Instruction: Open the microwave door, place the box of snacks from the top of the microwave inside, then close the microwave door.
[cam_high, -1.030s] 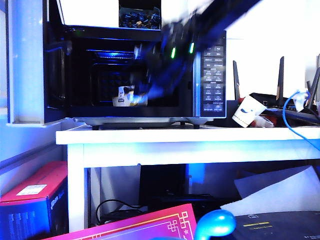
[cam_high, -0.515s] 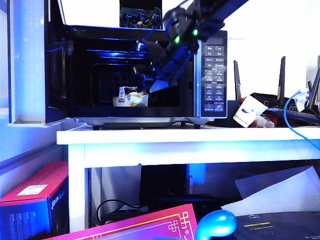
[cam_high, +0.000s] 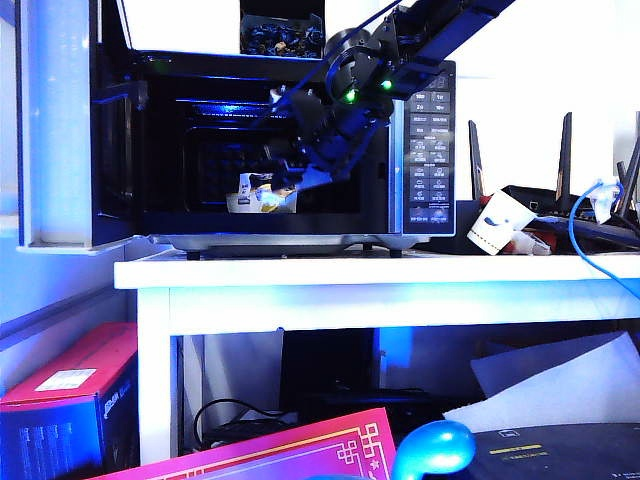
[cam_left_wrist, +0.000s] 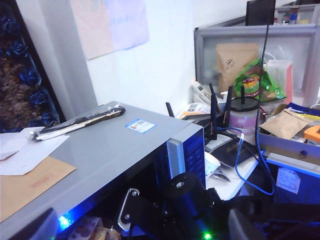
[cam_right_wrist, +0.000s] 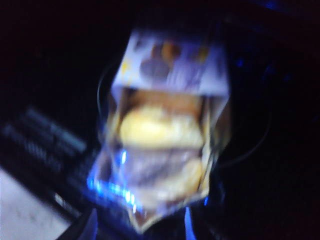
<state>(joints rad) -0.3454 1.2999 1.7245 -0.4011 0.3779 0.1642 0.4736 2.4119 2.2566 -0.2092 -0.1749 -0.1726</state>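
1. While the microwave (cam_high: 270, 150) stands on the white table (cam_high: 380, 275) with its cavity lit blue, the microwave door (cam_high: 55, 130) hangs swung wide at the left of the exterior view, so opening is done and placing looks to be the step in hand.
2. Reaching in from the upper right, the right arm has its right pincer (cam_high: 300, 180) inside the cavity mouth, just above and beside the box of snacks (cam_high: 262, 198). From the room view I cannot tell whether the jaws are spread or pinching; the wrist view shows the box (cam_right_wrist: 162, 135) close ahead, with only faint bluish finger edges either side of its near end.
3. That box sits on the cavity floor, toward the front and middle, and appears to rest there, though contact with the pincer cannot be ruled out.
4. My judgement: next the right arm must go further in to the box, close and shift it before backing out, then the door needs pushing round until it latches.
5. Up above, the left wrist view looks across the oven's grey top; the left pincer's two fingers show blurred at the bottom edge, spread wide.
6. Hard to make out: the right wrist picture is blurred and dark, and the carton of sweets (cam_high: 282, 35) on top is cut off by the frame edge.
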